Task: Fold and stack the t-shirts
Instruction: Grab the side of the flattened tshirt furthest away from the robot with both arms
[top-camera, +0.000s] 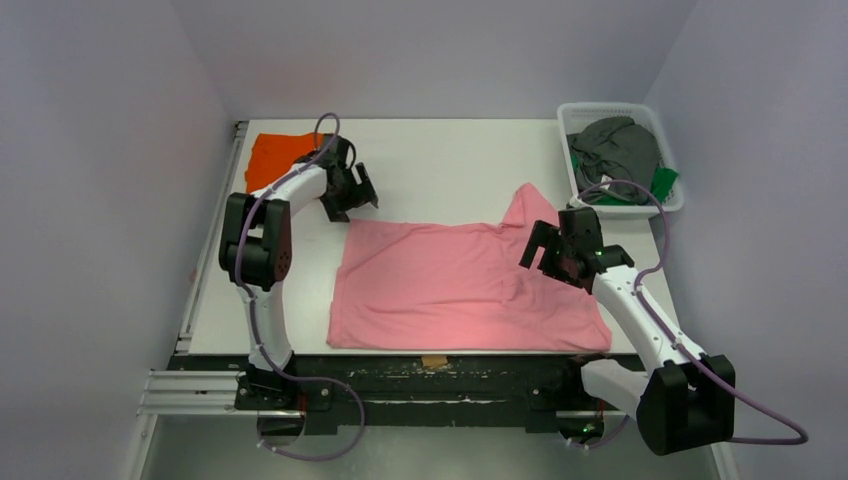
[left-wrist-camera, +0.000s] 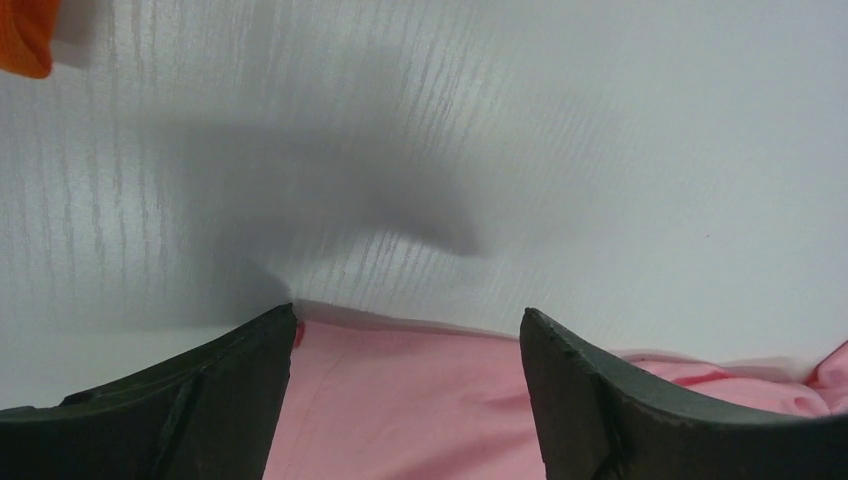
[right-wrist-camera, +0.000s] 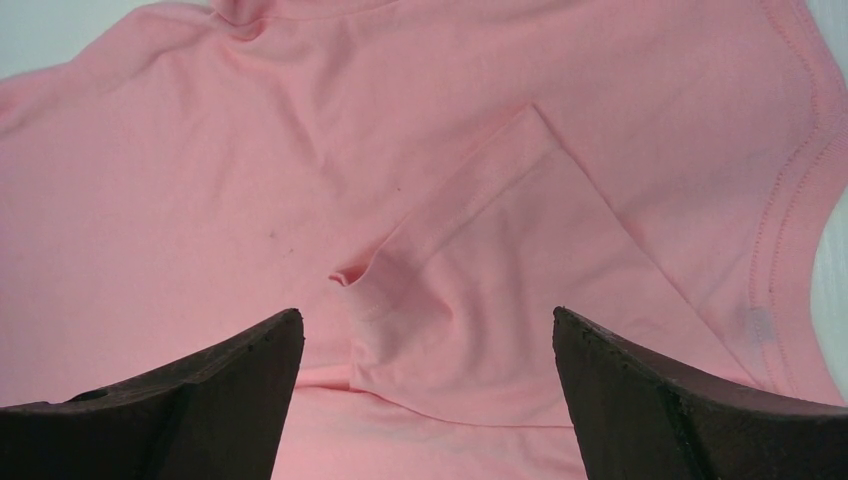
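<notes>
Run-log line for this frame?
pink t-shirt: spread out | left pincer: open, at its far-left corner | right pincer: open, over its right side

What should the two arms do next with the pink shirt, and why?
Probably lower both grippers and pinch the cloth to start a fold. The pink shirt lies spread flat, not yet folded. The left gripper hovers open at its far edge, and the right gripper is open over wrinkled cloth by a sleeve. Neither holds anything.
</notes>
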